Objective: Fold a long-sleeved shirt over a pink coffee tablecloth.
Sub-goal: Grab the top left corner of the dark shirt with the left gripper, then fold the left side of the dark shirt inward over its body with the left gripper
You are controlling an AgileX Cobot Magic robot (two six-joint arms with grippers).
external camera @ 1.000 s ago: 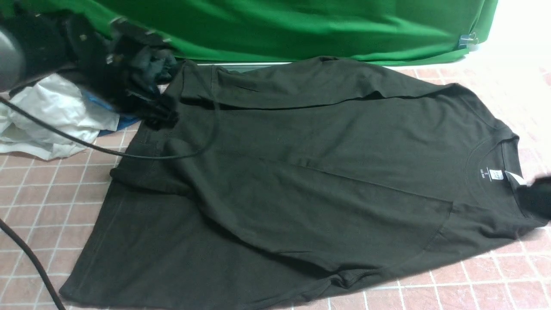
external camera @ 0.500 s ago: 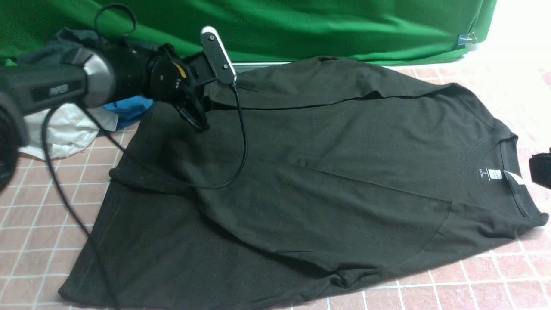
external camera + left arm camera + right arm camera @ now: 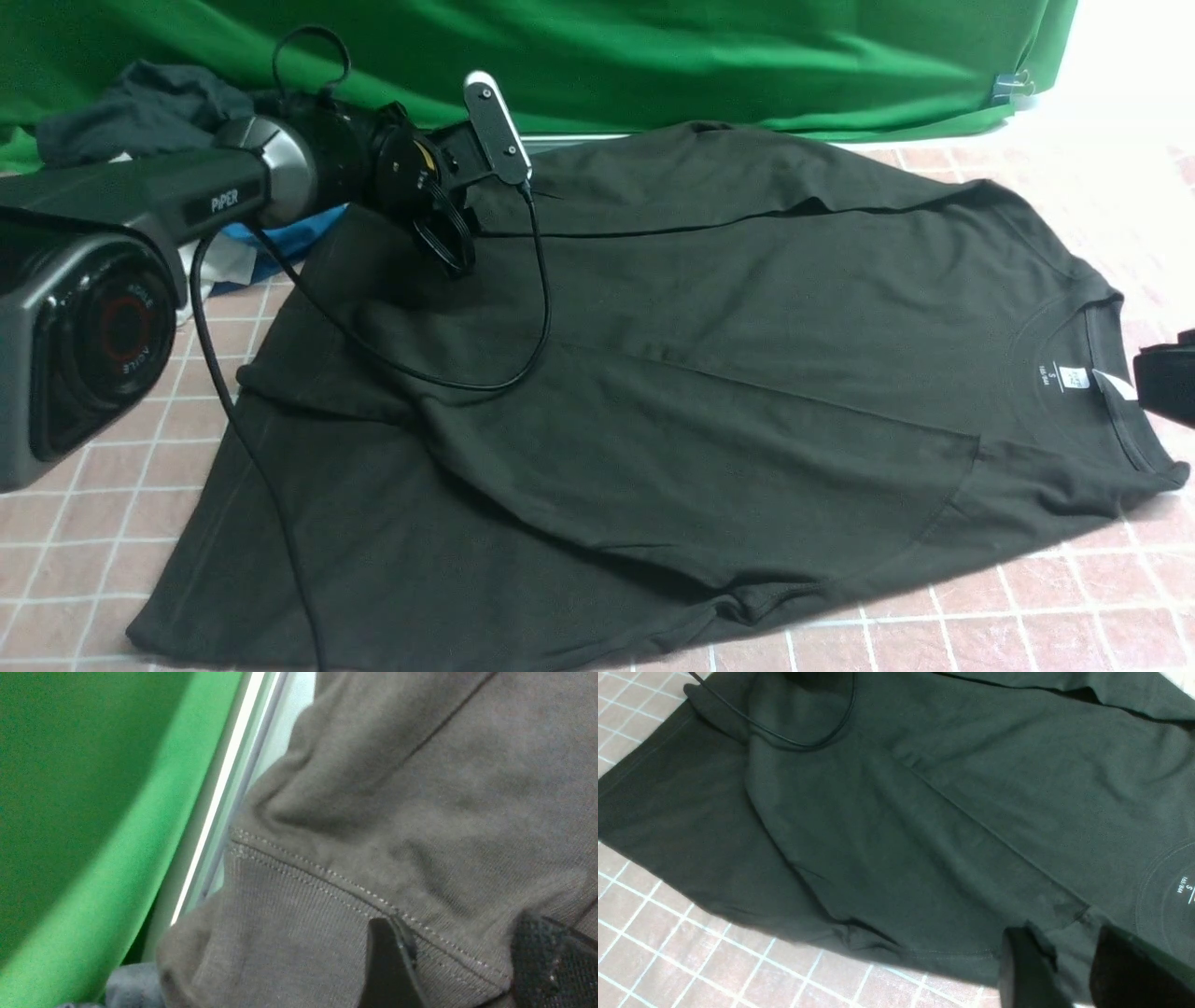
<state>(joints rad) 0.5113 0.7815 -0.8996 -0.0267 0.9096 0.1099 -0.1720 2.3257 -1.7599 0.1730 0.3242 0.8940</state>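
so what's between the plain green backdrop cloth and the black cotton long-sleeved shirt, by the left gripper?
Only a bare pale strip with a white edge line; the left wrist view shows it.

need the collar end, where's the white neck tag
In the front view the white neck tag sits inside the long-sleeved shirt's collar, on the robot's far right.

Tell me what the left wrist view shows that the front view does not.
Only the left wrist view: a ribbed cuff close up with its stitched seam, and the left gripper, fingers apart over the cuff's edge. Only the front view: the white neck tag at the collar, the pink coffee tablecloth, and the right gripper beside the collar. Both: the long-sleeved shirt and the green backdrop.
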